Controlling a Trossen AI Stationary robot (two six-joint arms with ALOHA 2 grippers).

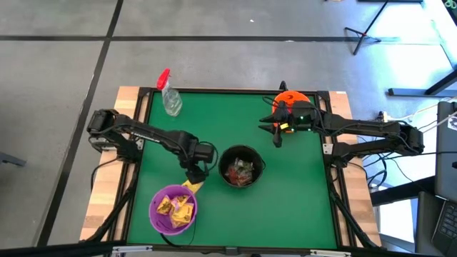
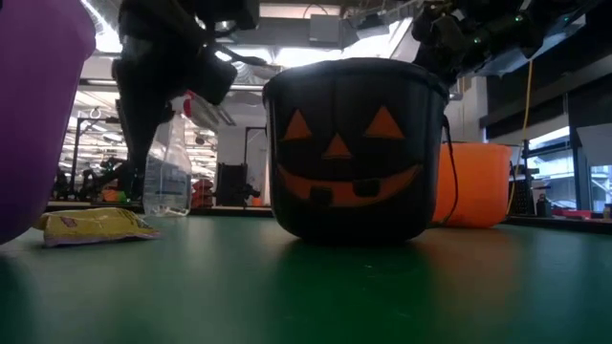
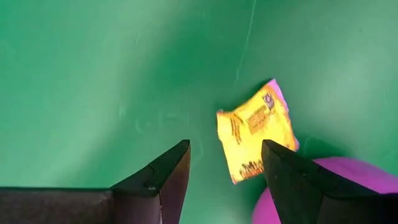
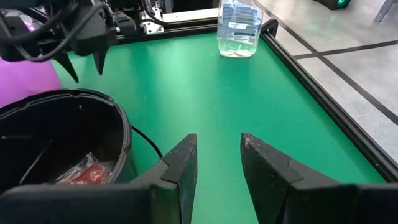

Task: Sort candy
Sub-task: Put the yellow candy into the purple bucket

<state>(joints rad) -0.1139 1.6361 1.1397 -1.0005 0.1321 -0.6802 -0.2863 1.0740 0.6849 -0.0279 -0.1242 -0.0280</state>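
A yellow candy packet [image 3: 255,129] lies flat on the green table beside the purple bowl [image 1: 173,208], which holds more yellow candy [image 1: 177,209]. My left gripper [image 1: 194,173] hangs open just above that packet, pointing down, fingers [image 3: 163,174] clear of it. The black pumpkin bucket [image 1: 241,165] holds red candy [image 4: 87,171]. My right gripper [image 1: 277,134] hovers open and empty over the table's far right part, near the orange bucket [image 1: 294,100].
A clear spray bottle with a red top [image 1: 169,94] stands at the far left of the table. A raised black frame [image 4: 323,99] borders the green mat. Bare green table [image 1: 285,207] lies to the right of the black bucket.
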